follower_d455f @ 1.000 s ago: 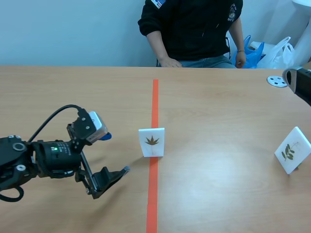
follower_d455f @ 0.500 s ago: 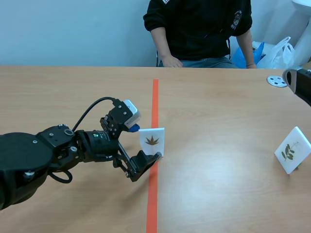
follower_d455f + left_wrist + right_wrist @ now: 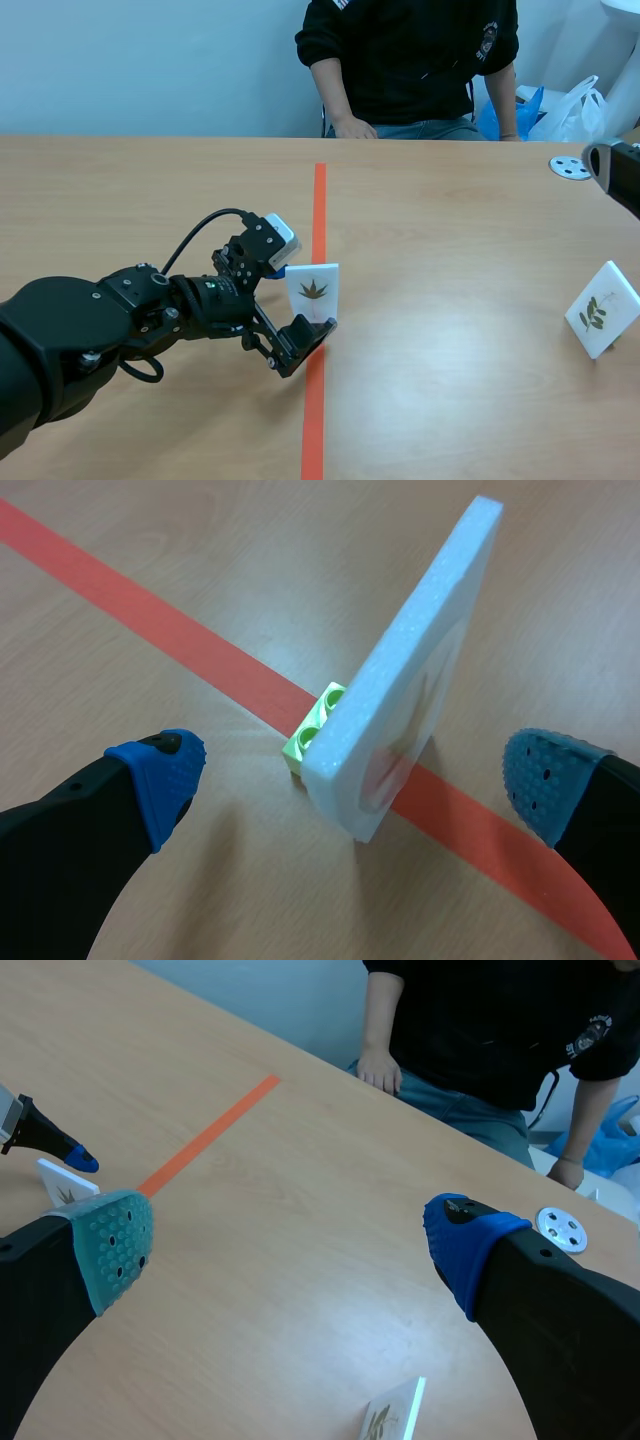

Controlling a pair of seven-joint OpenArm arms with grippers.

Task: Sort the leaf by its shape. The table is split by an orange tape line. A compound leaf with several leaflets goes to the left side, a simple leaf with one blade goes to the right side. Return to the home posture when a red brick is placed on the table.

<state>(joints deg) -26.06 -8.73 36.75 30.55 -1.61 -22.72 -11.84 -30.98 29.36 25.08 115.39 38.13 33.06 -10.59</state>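
A white card (image 3: 312, 292) bearing a brownish leaf with pointed lobes stands upright on the orange tape line (image 3: 318, 200). In the left wrist view the card (image 3: 410, 670) rests on a small green brick (image 3: 312, 730). My left gripper (image 3: 290, 305) is open and straddles the card, one blue pad (image 3: 160, 780) on each side, neither touching it. My right gripper (image 3: 288, 1242) hangs open high above the table's right half with nothing in it. The same card (image 3: 65, 1182) shows small in the right wrist view.
A second white card (image 3: 602, 308) with a small-leafleted sprig leans at the right edge, also below my right gripper (image 3: 392, 1415). A white disc (image 3: 570, 167) lies at the far right. A person (image 3: 410, 60) sits across the table, hands at its far edge.
My left arm has swung right and forward from the table's left side to the tape line. Its open fingers now stand on either side of the card. The right arm has kept still.
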